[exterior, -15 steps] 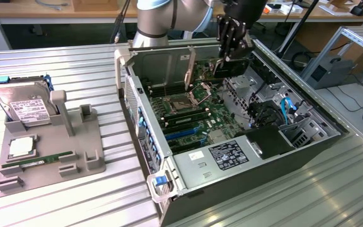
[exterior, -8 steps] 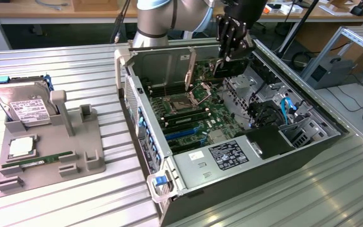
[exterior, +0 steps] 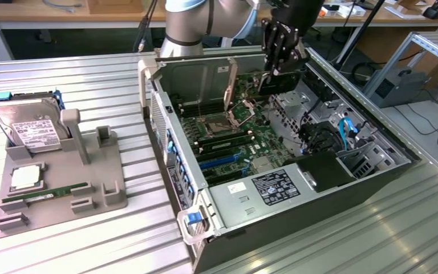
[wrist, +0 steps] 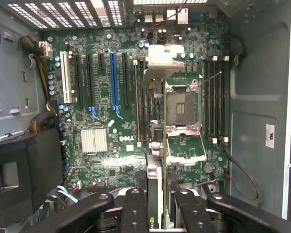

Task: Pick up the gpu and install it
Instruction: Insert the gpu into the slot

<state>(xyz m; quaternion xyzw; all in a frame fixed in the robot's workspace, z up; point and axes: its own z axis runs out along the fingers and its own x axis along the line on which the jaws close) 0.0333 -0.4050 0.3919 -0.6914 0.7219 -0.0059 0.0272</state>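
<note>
My gripper (exterior: 277, 69) hangs over the far end of the open computer case (exterior: 280, 188), shut on the gpu (exterior: 282, 84), a thin dark card that hangs below the fingers. In the wrist view the gpu (wrist: 155, 179) stands edge-on with a silvery metal edge, clamped between the black fingers (wrist: 136, 208) of my gripper (wrist: 158, 196). It is held above the motherboard (wrist: 111, 145), near the open CPU socket (wrist: 181, 108). The card slots, among them a blue slot (wrist: 113, 82), lie apart from it across the board.
A grey holder (exterior: 105, 171) on the exterior view's left carries a silver hard drive (exterior: 29, 128), a CPU (exterior: 25, 178) and a green memory stick (exterior: 48, 194). Inside the case are memory slots (wrist: 216, 94), a heatsink (wrist: 94, 140), cables and a black shroud (wrist: 19, 174). The case walls rise around the board.
</note>
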